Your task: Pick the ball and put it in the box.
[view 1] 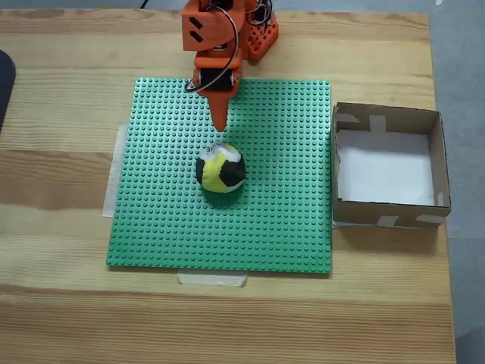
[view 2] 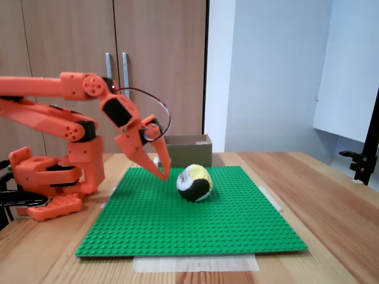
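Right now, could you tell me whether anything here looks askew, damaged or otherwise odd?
Nothing stands out. The ball sits on the green baseplate, the box stands upright beside the plate with nothing in it, and the hand hangs just short of the ball. The tape patches on the box walls look harmless.

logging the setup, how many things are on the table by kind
soft yellow, black and white ball: 1
shallow brown cardboard box: 1
green studded baseplate: 1
orange robot arm's gripper: 1
total: 4
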You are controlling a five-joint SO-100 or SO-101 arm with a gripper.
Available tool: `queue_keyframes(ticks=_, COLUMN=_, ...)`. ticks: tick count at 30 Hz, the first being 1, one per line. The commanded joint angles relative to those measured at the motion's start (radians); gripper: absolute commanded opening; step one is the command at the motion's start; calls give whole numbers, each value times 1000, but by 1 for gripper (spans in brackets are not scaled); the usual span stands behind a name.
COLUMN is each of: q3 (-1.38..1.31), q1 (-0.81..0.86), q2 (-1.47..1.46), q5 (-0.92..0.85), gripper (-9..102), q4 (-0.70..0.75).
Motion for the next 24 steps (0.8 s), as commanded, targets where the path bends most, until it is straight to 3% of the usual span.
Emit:
queue_keyframes(ticks=1, q3=-175, q1=6, q2=-124, q5=23, gripper=-1, q4=35)
queue_keyframes(ticks=24, q3=-655, q1=0, q2=-653, q5=49, gripper=3, q4=183)
